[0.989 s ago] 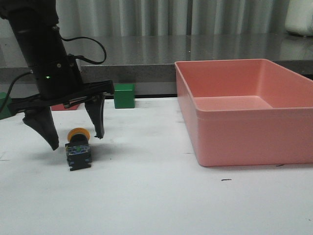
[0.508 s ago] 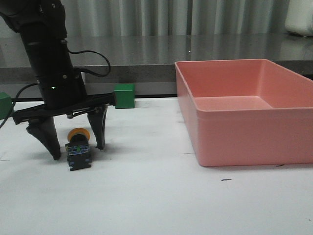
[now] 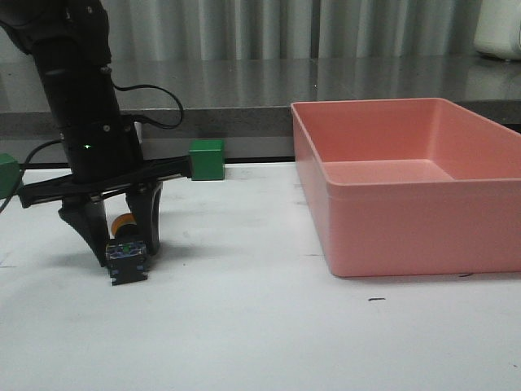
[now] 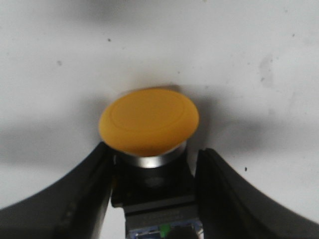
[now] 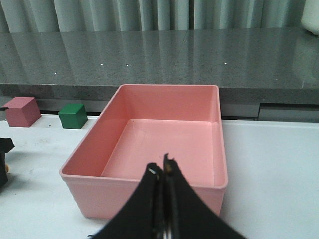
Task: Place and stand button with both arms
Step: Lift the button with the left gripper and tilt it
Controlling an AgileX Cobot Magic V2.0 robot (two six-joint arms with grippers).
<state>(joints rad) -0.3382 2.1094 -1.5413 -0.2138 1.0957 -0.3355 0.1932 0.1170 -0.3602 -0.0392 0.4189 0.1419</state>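
Note:
The button (image 3: 128,259) lies on its side on the white table at the left, its yellow cap (image 3: 122,222) pointing away from me and its bluish contact block toward me. My left gripper (image 3: 122,244) reaches down over it, with a finger pressed on each side of the dark base. In the left wrist view the yellow cap (image 4: 148,121) sits just beyond the two black fingers (image 4: 75,199), which clamp the black body. My right gripper (image 5: 163,172) is shut and empty, above the near wall of the pink bin (image 5: 124,196). It is out of the front view.
The large pink bin (image 3: 391,220) stands on the right and holds nothing. A green cube (image 3: 207,159) sits at the table's back edge, with a pink cube (image 5: 22,111) left of it. Another green block (image 3: 6,173) is at the far left. A grey counter runs behind.
My left gripper has come down and its fingers have closed from wide apart onto the button's base. The button has stayed in place. The right arm shows no earlier view.

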